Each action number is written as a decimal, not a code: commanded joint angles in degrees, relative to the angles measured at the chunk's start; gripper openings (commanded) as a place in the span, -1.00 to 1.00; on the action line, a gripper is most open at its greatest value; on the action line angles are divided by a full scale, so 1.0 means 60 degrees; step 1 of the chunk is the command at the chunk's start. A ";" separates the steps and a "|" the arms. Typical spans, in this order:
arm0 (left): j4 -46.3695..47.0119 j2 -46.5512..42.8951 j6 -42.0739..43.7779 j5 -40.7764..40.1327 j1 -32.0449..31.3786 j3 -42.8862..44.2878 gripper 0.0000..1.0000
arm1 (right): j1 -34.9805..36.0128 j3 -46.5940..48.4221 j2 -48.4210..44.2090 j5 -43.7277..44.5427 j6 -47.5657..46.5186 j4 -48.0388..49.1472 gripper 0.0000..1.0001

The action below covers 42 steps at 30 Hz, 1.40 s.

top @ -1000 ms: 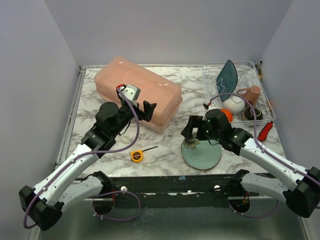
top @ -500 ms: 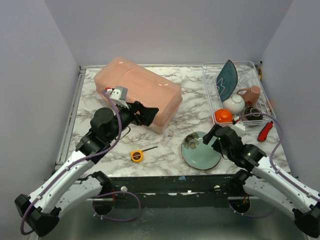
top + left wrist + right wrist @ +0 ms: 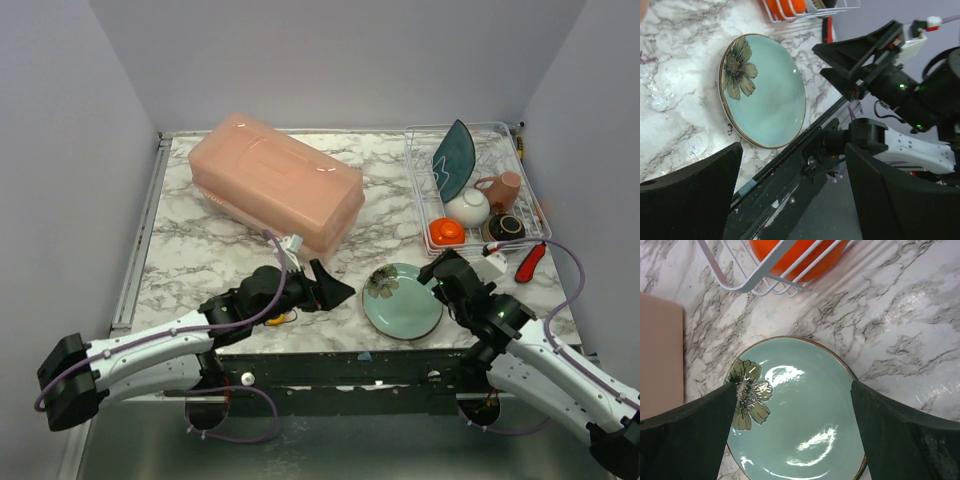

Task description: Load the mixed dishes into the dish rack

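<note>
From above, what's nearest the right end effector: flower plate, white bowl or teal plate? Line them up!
1. Flower plate, on the table beside the right end effector.
2. White bowl, in the dish rack's middle.
3. Teal plate, at the rack's far end.

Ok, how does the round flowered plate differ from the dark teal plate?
The round plate lies flat on the table, outside the dish rack; the teal plate stands on edge inside it. The round plate is pale green with a flower near its rim; the teal plate is darker and has a pale zigzag line. The round plate is a circle; the teal plate shows a pointed corner. Neither is gripped.
</note>
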 commanded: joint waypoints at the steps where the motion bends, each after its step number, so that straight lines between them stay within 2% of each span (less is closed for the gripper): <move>1: 0.0930 0.1439 -0.0886 -0.2264 -0.1233 0.0025 0.61 | -0.0012 -0.0253 0.0030 0.0349 0.0398 -0.0043 0.94; 5: 0.1350 0.3112 -0.1118 -0.3090 -0.2066 0.0483 0.55 | -0.0014 -0.0869 0.0164 -0.0011 0.0790 0.0389 0.93; 9: 0.1918 0.4471 -0.0971 -0.3031 -0.2347 0.0918 0.54 | -0.0022 -0.1351 0.0179 -0.0256 0.1095 0.0835 0.91; 13: 0.2276 0.5161 -0.1084 -0.2878 -0.2389 0.1043 0.43 | -0.0014 -0.1379 0.0253 -0.0098 0.0979 0.1087 0.91; 17: 0.2205 0.5545 -0.1154 -0.2966 -0.2394 0.1105 0.25 | -0.0014 -0.1494 0.0495 -0.0200 0.0941 0.1392 0.86; 21: 0.1356 0.5815 -0.1319 -0.3223 -0.2364 0.1449 0.11 | -0.0016 -0.1829 0.0628 -0.0263 0.0961 0.1716 0.76; 31: -0.0144 0.6251 -0.1671 -0.3271 -0.2143 0.1987 0.11 | -0.0014 -0.1782 0.0231 -0.0313 0.0801 0.1720 0.43; 38: -0.0260 0.6165 -0.1831 -0.3401 -0.2079 0.1887 0.11 | -0.0013 -0.1558 0.0114 -0.0362 0.0578 0.1643 0.14; 42: -0.0125 0.6304 -0.1729 -0.3201 -0.1906 0.1911 0.11 | -0.0014 -0.1442 -0.0144 -0.0369 0.0592 0.1510 0.07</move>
